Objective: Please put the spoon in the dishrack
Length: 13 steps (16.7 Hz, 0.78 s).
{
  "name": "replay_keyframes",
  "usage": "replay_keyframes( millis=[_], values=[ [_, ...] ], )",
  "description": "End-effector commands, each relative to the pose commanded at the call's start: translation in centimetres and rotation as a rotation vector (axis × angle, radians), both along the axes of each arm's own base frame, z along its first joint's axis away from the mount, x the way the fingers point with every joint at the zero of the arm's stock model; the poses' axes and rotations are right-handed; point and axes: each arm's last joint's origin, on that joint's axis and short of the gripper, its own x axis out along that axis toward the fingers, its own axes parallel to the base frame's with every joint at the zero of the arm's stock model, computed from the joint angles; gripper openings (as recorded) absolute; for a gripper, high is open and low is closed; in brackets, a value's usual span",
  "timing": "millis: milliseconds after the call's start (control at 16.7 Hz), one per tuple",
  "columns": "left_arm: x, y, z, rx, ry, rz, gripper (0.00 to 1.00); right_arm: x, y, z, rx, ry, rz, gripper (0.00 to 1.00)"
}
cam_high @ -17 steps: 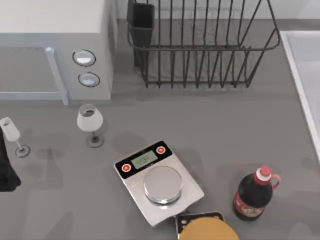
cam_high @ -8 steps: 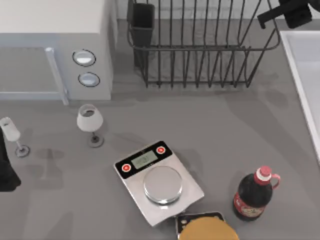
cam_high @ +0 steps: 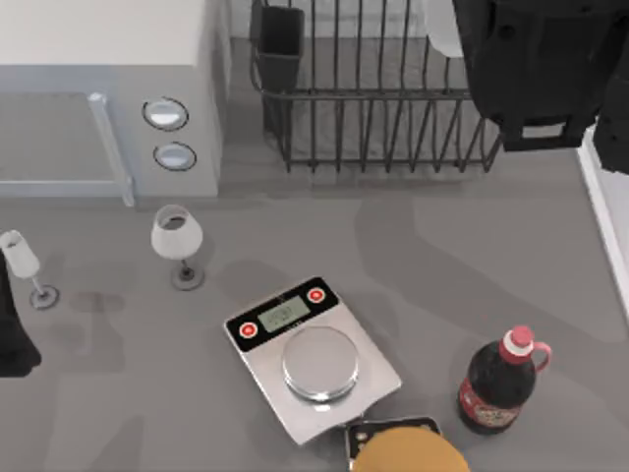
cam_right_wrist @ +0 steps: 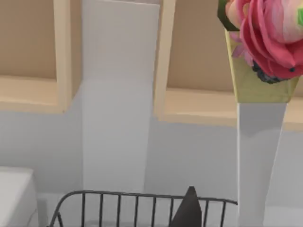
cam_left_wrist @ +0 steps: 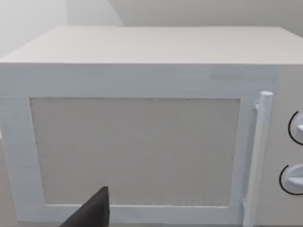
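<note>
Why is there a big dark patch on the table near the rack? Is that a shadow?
Yes, most likely: in the top view a soft grey shadow lies on the table below the dishrack, probably cast by the right arm hanging over it; the wine glass throws a fainter one. The left wrist view shows the microwave evenly lit, without glare.

The large black wire dishrack [cam_high: 383, 108] of thin upright bars stood upright at the desk's far edge, right of centre. A dark rectangular utensil cup [cam_high: 280, 44] sat at its far-left corner. Its curved rim [cam_right_wrist: 142, 195] also appeared in the right wrist view.
</note>
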Motion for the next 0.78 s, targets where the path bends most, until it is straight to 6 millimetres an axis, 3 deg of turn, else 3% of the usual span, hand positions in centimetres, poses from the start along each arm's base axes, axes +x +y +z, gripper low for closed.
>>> replay_keyframes(
  millis=[180,540,660,780],
  values=[
    [0.0,0.0,0.0,0.0,0.0,0.0,1.0,-1.7,0.9,0.7,0.075,-0.047,0.009,0.0],
    [0.0,0.0,0.0,0.0,0.0,0.0,1.0,-1.6,1.1,0.6,0.078,-0.047,0.01,0.0],
    [0.0,0.0,0.0,0.0,0.0,0.0,1.0,-0.5,1.7,-0.2,0.075,-0.046,0.009,0.0],
    [0.0,0.0,0.0,0.0,0.0,0.0,1.0,1.9,2.8,-2.1,0.071,-0.042,0.009,0.0]
  ],
)
